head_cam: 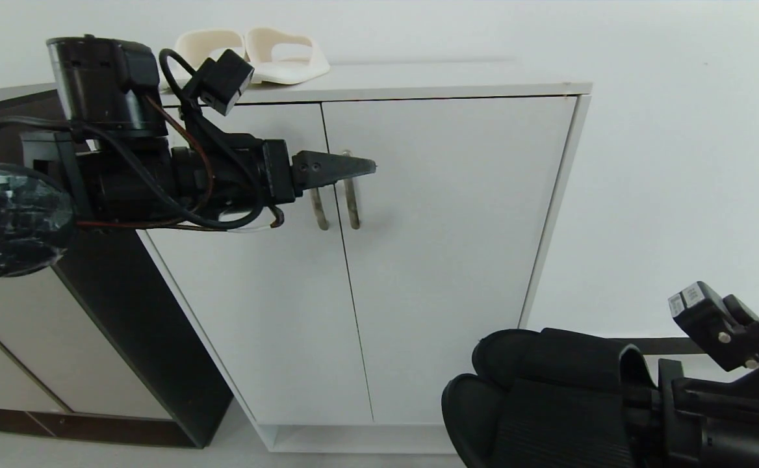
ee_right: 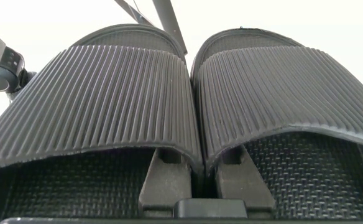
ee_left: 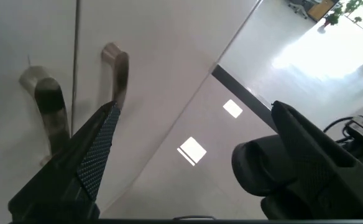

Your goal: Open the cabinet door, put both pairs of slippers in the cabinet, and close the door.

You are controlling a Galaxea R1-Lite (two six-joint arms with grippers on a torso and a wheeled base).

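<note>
Right jaws clenched on black slippers (head_cam: 548, 390). Left jaws, wide open, door handles (head_cam: 351, 205) apparently just ahead; a shallow hook could slip off, leaving cabinet door (head_cam: 444, 260) shut

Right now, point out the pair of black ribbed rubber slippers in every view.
Head view: black ribbed slippers, lower right.
Left wrist view: right side.
Right wrist view: close up, clamped by the right gripper.
Shared landmark: metal door handles, in head and left wrist views.
</note>
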